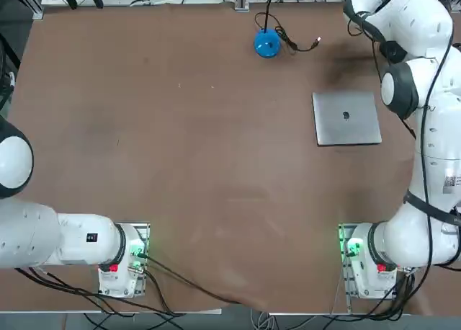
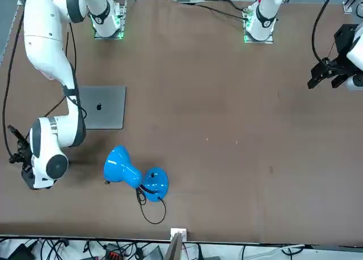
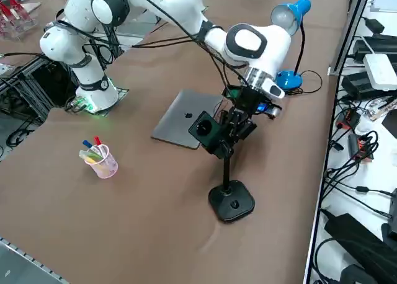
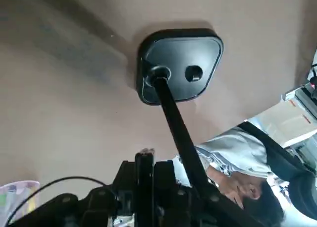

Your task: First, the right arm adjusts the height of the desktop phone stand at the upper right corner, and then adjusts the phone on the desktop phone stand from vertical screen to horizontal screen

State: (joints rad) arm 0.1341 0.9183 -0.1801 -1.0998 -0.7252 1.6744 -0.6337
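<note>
Position of the working parts, read left to right in the right side view: silver laptop (image 3: 186, 126) flat on the tabletop (image 3: 124, 222), then the clamp head (image 3: 211, 134) of the desktop phone stand (image 3: 231, 200), then the right claw (image 3: 239, 124) at that head. The right arm (image 3: 248, 45) descends from above to reach it.

The stand's thin pole (image 3: 226, 169) rises near-vertical from its dark base (rounded-square in the wrist view) (image 4: 181, 63), so the long axis of the stand runs straight up toward the claw. The claw sits at the top of that axis, at the clamp head, well above the base.

Whether the claw is closed on the head or merely beside it cannot be determined. Whether there is a phone in the black clamp head cannot be made out either. A height adjustment would likely run along the pole's axis.
</note>
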